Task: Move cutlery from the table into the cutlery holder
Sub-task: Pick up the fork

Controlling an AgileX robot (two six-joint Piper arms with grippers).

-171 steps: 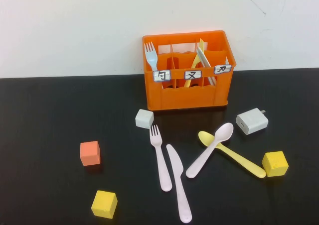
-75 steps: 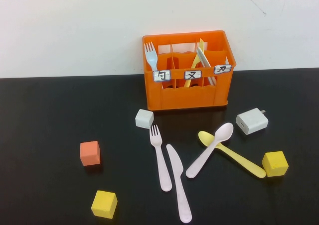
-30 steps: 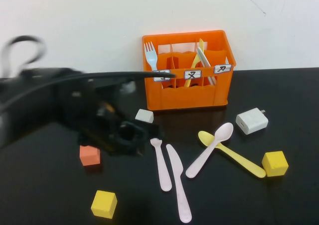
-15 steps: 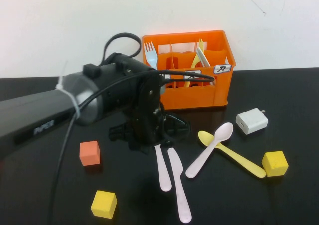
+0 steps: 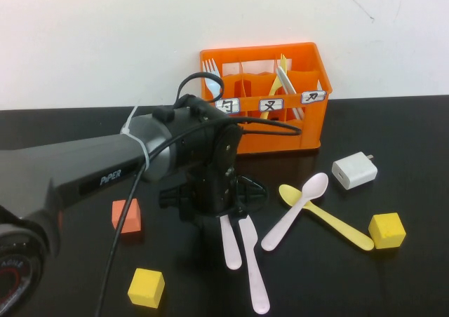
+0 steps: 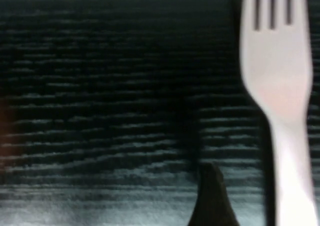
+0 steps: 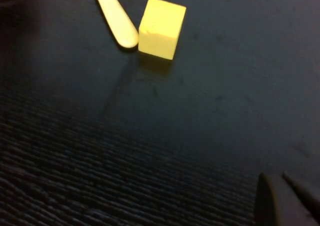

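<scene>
Glossy black counter [image 5: 63, 275] is sitting against a plain white wall, with the orange cutlery holder [image 5: 270, 131] standing at the back edge. Task is looking barely begun: the holder is already carrying a pale fork, a yellow piece and a white piece in its compartments, while four pieces are lying on the counter in front of it, namely the pink fork [image 5: 229, 243], the pink knife [image 5: 252, 268] just beside it, and the pink spoon [image 5: 298, 208] lying crossed with the yellow spoon [image 5: 333, 222]. Left gripper [image 5: 223, 203] is hovering low over the fork's head, hiding the tines in the high view; its fingers are looking spread, nothing grasped yet. Left wrist view is showing what the high view is not: the fork tines and neck [image 6: 274, 81] lying flat on the counter, off to one side of a dark fingertip [image 6: 210, 198]. Right gripper [image 7: 285, 198] is not appearing in the high view; its wrist view is showing the fingers [image 7: 272, 201] clenched together and empty above bare counter, with a yellow cube [image 7: 161, 28] touching the yellow spoon's handle end
</scene>
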